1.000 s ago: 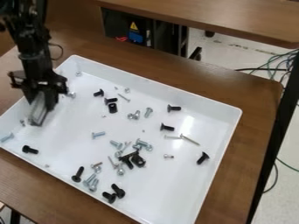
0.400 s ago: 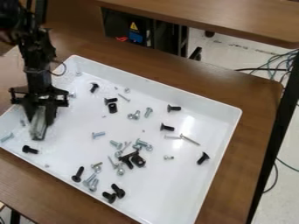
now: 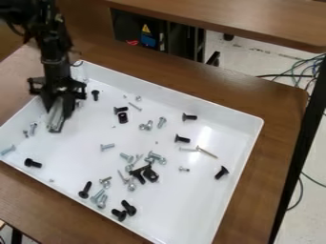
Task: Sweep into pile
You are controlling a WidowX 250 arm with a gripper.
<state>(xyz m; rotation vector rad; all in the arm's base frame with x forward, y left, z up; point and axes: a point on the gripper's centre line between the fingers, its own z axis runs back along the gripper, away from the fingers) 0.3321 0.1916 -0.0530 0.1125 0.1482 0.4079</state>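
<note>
The gripper (image 3: 58,106) hangs over the left part of the white tray (image 3: 191,209), shut on a grey flat-sided block (image 3: 56,120) that points down toward the tray floor. Left of the block lie small silver screws (image 3: 33,127). A black screw (image 3: 96,95) stands apart to its right. Loose black and silver screws are scattered over the tray, with a tighter cluster around a black bracket-like piece (image 3: 150,174) near the middle. Two black screws (image 3: 128,208) rest close together at the lower part.
The tray's raised walls surround the screws, and it rests on a brown wooden table (image 3: 280,138). More black screws (image 3: 221,172) lie toward the tray's right side. Behind are another tabletop (image 3: 255,24) and cables (image 3: 309,66) over the floor.
The gripper and block first came down the view, then went back up and a little right. The upper-left black screw shifted left and turned; a silver screw now shows left of the block.
</note>
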